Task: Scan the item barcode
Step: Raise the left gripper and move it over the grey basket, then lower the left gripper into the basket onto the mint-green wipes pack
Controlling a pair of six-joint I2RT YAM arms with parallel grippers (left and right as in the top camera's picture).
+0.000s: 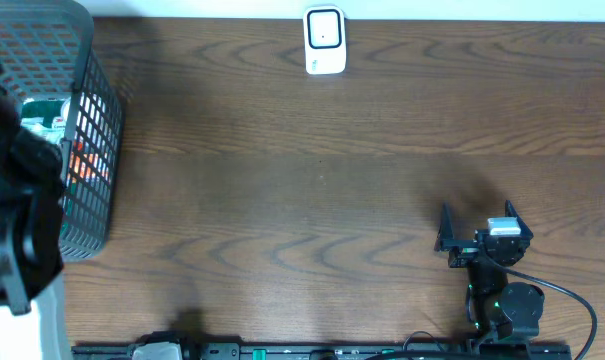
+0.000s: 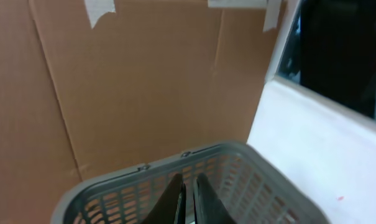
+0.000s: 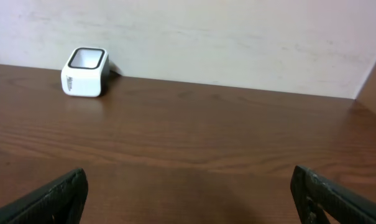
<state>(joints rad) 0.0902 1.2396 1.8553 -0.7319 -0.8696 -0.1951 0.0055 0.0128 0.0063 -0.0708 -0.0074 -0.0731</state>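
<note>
A grey mesh basket (image 1: 87, 150) stands at the far left end of the wooden table (image 1: 312, 180). Inside it, seen through the mesh, lie a green-and-white packet (image 1: 44, 112) and something orange-red (image 1: 87, 165) nearer the front wall of the basket; no barcode can be made out on either. The black left arm (image 1: 12, 200) hangs over the basket's left side and hides part of it.

In the left wrist view, the left gripper (image 2: 188, 183) is high above the basket's rim (image 2: 175, 158), its two fingers pressed almost together with nothing visible between them. Brown cardboard (image 2: 132, 81) rises behind the basket.

The white scanner (image 1: 324, 40) sits well to the right of the basket, at the table's far edge, window facing up.

The right gripper (image 1: 478, 215) is far to the right of the basket, near the front edge, held well above bare wood. Its fingers (image 3: 51, 199) are spread wide and hold nothing.
</note>
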